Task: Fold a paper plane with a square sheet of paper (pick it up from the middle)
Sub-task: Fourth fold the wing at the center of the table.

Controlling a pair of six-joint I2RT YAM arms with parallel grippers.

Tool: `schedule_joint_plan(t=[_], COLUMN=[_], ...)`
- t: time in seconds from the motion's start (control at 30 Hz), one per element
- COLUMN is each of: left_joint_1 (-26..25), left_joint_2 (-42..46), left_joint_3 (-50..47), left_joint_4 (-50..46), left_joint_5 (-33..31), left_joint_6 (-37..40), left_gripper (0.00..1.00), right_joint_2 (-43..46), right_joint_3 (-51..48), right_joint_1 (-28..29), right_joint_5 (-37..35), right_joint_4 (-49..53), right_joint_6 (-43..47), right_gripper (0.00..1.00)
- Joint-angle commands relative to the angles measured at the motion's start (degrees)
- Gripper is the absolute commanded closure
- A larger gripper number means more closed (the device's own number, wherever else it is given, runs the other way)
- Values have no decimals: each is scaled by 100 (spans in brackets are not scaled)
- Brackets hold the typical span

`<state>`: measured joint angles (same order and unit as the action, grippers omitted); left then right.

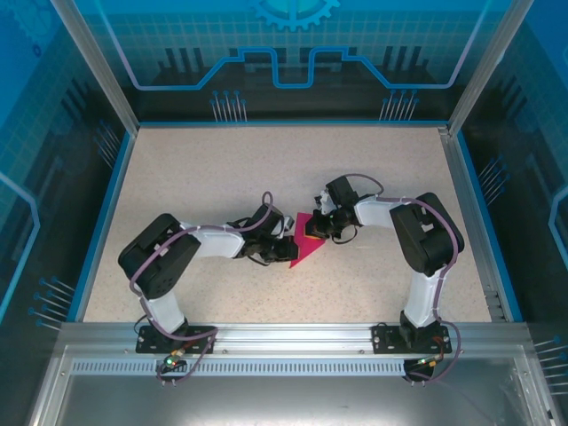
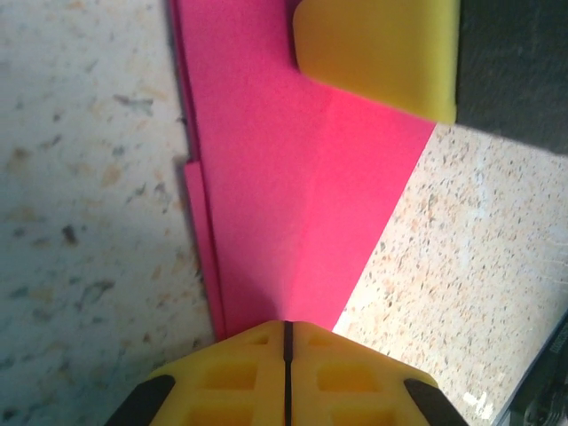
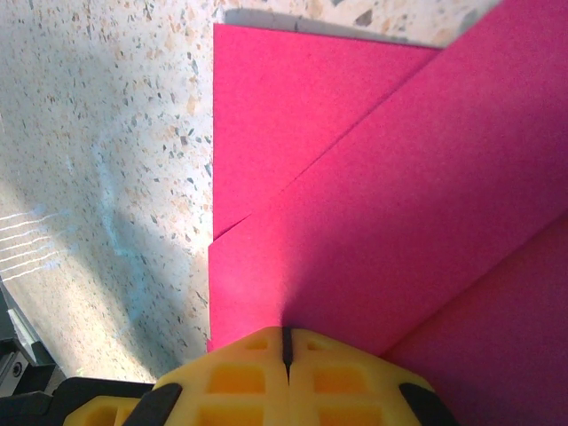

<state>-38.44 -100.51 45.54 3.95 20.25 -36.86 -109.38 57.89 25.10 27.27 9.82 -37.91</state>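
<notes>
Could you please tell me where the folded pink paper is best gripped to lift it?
Probably its stacked-layer edge, approached low across the table beside it: the paper lies flat, and in the left wrist view the layers step apart there, offering a lip.

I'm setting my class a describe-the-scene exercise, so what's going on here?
The left gripper and right gripper meet in the middle of the table on a pink sheet of paper, already folded into overlapping layers. Both are shut, tips against the paper from opposite sides. It is not yet a plane.
</notes>
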Motion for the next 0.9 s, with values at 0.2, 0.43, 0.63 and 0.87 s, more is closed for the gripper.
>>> schedule_joint_plan(t=[0.2, 0.43, 0.63, 0.87], left_joint_1=[-207, -314, -322, -321], left_joint_2=[394, 139, 80, 76], left_joint_3=[136, 154, 19, -295], left_joint_4=[-76, -512, -497, -186], left_joint_5=[-197, -466, -576, -508], left_joint_6=[-18, -185, -307, -561], left_gripper=[87, 88, 88, 89], right_joint_2=[-505, -540, -582, -579], right_joint_3=[-137, -120, -120, -137], right_joint_1=[53, 54, 53, 56], right_joint_5=[-744, -740, -732, -740], right_joint_4=[461, 457, 460, 463], right_joint_6=[21, 21, 29, 30], right_gripper=[99, 99, 99, 99])
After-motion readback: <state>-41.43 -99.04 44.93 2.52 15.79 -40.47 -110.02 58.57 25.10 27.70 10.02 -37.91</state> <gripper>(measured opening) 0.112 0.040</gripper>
